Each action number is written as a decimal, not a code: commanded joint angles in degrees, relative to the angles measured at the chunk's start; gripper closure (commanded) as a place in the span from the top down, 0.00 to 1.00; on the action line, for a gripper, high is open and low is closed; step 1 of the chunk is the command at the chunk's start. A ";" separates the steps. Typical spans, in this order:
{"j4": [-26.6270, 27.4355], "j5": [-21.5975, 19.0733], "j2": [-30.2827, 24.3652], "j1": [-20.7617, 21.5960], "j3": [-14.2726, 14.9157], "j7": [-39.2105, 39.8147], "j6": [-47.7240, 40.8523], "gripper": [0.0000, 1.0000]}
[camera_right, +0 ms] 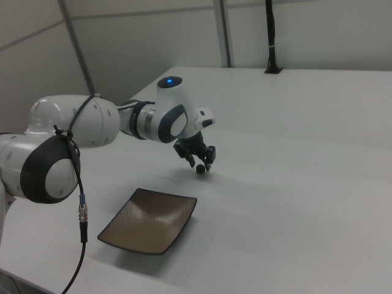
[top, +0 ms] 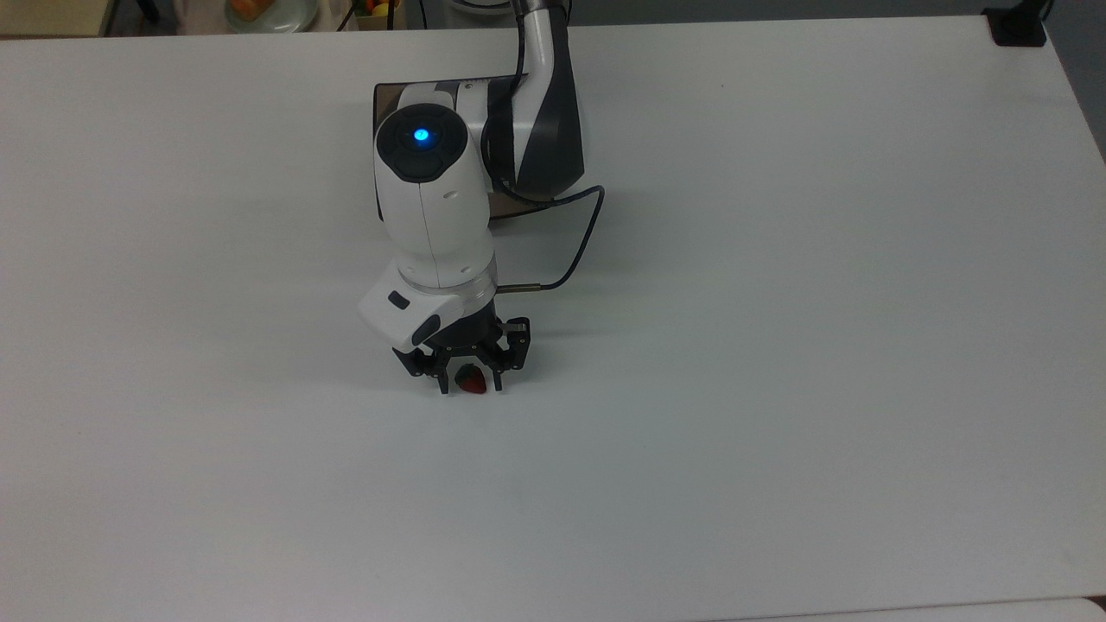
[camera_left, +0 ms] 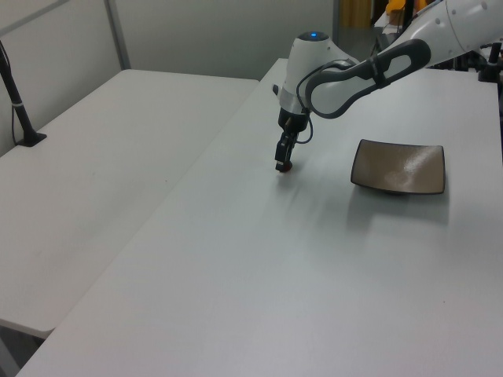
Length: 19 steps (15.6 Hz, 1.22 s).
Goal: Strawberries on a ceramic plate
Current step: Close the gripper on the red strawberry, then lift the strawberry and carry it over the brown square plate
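The table [top: 778, 345] looked like a smooth matt white laminate, barely any glare on it. The arm [top: 432, 207] had that glossy white plastic shell with dark grey satin sections, and the cable [top: 579, 238] at its 3 o'clock side looked like black rubber with a small metal plug end. The gripper [top: 467, 382] was matt black, metal or hard plastic, couldn't tell which. The strawberry [top: 471, 380] looked slightly shiny red. The ceramic plate [camera_right: 150, 220] was a glazed brown with a fine texture and a soft sheen across its middle.
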State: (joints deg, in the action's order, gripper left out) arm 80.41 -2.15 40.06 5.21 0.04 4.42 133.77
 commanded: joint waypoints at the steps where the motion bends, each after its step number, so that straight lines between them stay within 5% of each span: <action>1: 1.24 1.27 -0.50 -0.20 -0.66 1.73 1.06 0.37; 5: 1.33 1.45 -0.59 -0.20 -0.66 2.00 0.97 0.13; 11: 2.47 1.01 -4.09 -0.20 -0.66 1.65 -1.04 0.13; 19: 3.00 0.57 -17.36 0.15 0.13 1.47 -19.92 0.13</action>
State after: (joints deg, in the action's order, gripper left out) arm 80.29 -1.35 29.37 5.24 -0.12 5.39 120.32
